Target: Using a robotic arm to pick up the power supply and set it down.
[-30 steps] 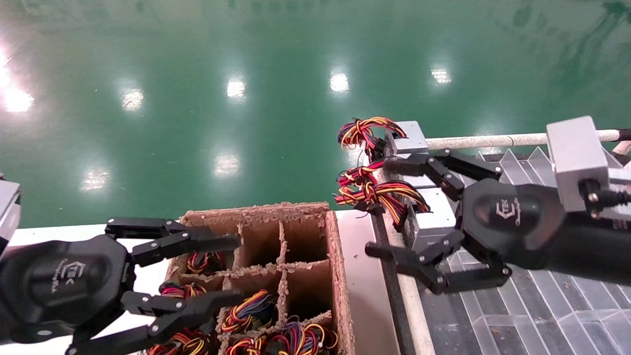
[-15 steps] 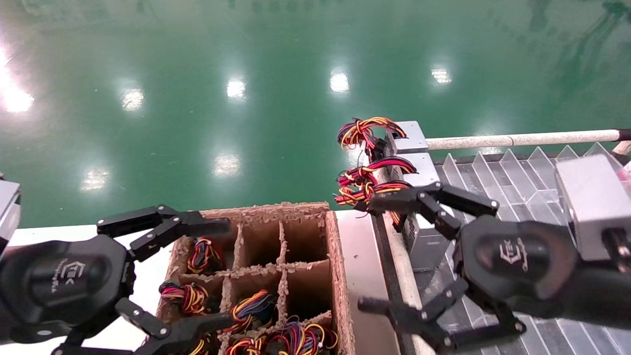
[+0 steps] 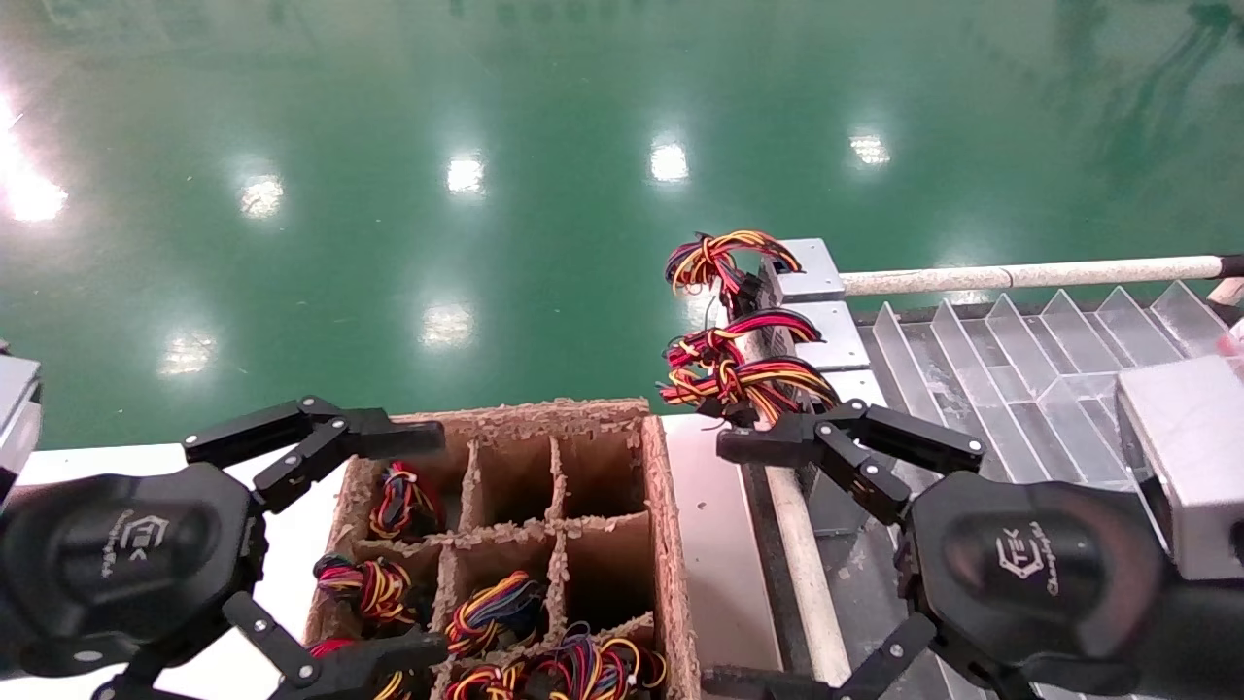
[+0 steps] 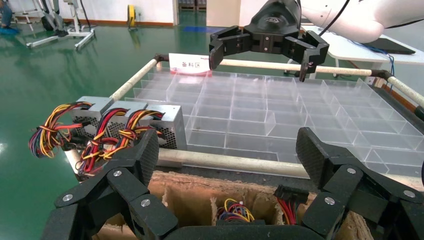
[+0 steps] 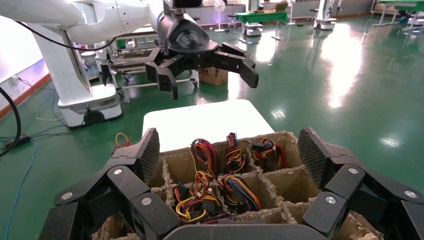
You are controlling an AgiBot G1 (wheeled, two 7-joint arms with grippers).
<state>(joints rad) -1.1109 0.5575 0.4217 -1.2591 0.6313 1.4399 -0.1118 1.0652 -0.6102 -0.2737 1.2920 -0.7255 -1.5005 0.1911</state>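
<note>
The power supply [image 3: 824, 496], a silver-grey box with a honeycomb vent [image 4: 169, 136], stands nearest me in a row of three at the clear tray's [image 3: 1020, 379] left edge. Its red, yellow, orange and black wire bundle [image 3: 768, 381] hangs over the rail. My right gripper [image 3: 729, 564] is open and empty just in front of it, one finger close by the box and not touching it. The same gripper [image 4: 260, 65] shows far off in the left wrist view. My left gripper [image 3: 430, 542] hangs open and empty over the cardboard box [image 3: 671, 544].
The cardboard box has divided cells; several hold coiled wire bundles [image 5: 220, 185], and the far cells nearest the tray look empty. Two like silver boxes [image 3: 809, 277] stand behind the power supply. A white rail [image 3: 1020, 275] edges the tray. Green floor lies beyond.
My right gripper has drawn back toward me, away from the power supply, which stays standing in the tray. The left gripper's fingers have spread wider over the cardboard box.
</note>
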